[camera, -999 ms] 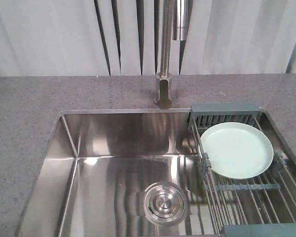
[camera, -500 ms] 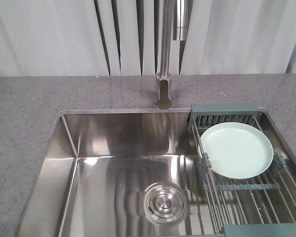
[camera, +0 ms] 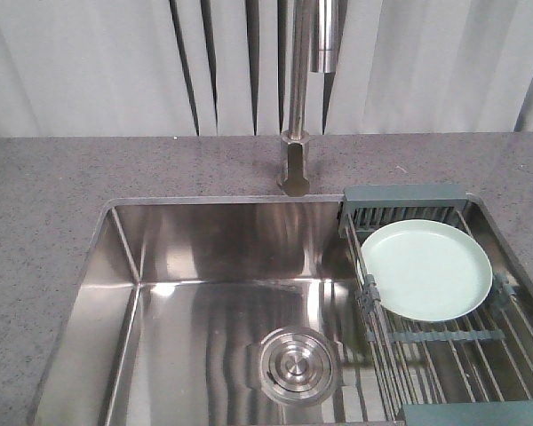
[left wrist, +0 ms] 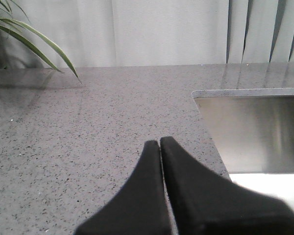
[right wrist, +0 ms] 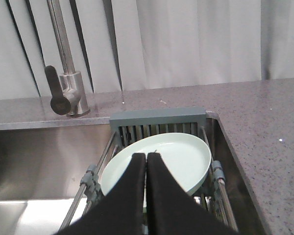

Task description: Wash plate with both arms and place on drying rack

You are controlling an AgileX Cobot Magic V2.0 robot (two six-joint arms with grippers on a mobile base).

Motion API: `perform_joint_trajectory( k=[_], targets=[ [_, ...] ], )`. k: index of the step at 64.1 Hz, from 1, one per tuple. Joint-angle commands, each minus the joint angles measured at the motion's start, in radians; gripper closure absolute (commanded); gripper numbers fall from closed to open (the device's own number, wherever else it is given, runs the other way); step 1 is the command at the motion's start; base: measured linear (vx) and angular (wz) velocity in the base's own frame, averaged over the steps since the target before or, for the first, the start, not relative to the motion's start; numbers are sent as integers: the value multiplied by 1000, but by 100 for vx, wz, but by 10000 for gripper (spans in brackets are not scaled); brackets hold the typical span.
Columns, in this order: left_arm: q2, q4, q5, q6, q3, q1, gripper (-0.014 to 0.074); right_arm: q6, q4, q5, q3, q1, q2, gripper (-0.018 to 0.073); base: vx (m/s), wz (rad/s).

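both grippers pressed together and holding nothing, right gripper (right wrist: 146, 155) hovering near the plate (camera: 426, 270) lying flat on the drying rack (camera: 444, 335) across the sink's (camera: 204, 302) right end, left gripper (left wrist: 159, 143) over the speckled countertop (left wrist: 88, 137).

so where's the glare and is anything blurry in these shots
Front view: bright streaky reflections across the shiny steel sink basin, while the round pale mint-green plate stays evenly lit. Left wrist view: a blown-out white patch in the basin at lower right, with the closed black left gripper soft. Right wrist view: the right gripper is soft too.
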Motion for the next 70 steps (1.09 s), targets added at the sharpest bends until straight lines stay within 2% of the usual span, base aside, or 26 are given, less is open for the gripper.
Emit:
perform_joint_trajectory(
  k=[1, 9, 70],
  targets=[
    [-14, 3, -69, -9, -26, 2, 603, -3, -10, -118, 4, 1, -3, 564, 0, 0],
    [-14, 3, -69, -9, -26, 2, 603, -3, -10, -161, 3, 1, -3, 564, 0, 0],
    [-14, 3, -69, -9, -26, 2, 603, -3, -9, -161, 3, 1, -3, 564, 0, 0]
  ],
)
